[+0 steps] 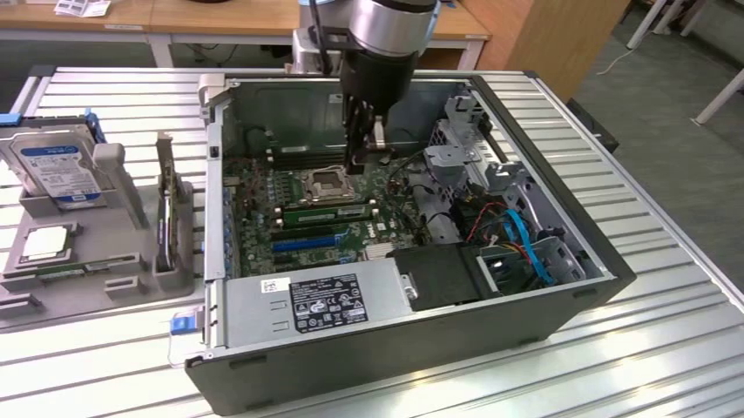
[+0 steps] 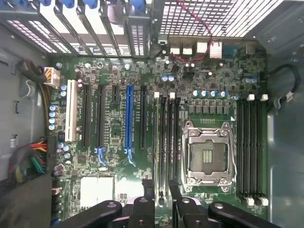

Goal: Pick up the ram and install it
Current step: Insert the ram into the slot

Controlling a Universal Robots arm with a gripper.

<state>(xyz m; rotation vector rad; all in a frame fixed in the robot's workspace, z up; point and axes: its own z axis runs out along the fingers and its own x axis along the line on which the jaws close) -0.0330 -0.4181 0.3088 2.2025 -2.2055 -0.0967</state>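
Roughly under the claw [image 2: 162,191] sits the ram [image 1: 331,209]: a green stick on edge among the memory slots [image 2: 170,142], between the CPU socket [image 1: 324,183] and the blue card slots [image 1: 305,240]; whether it is pressed fully home I cannot tell; its long axis runs with the slots, crossing the exterior view from left to right and rising a little to the right; the claw hangs above the stick's end toward the exterior view's right, apparently clear of it; in the wrist view the two fingers [image 2: 147,192] stand one on each side of the slot bank, so the jaws' closing line crosses the stick's thin side, which I judge a fair alignment for gripping or pressing it; the jaws are only a little open, with nothing between them but the board below; the arm [image 1: 389,35] comes straight down into the open case [image 1: 465,348], wrist vertical, fingers pointing at the motherboard [image 1: 258,196]
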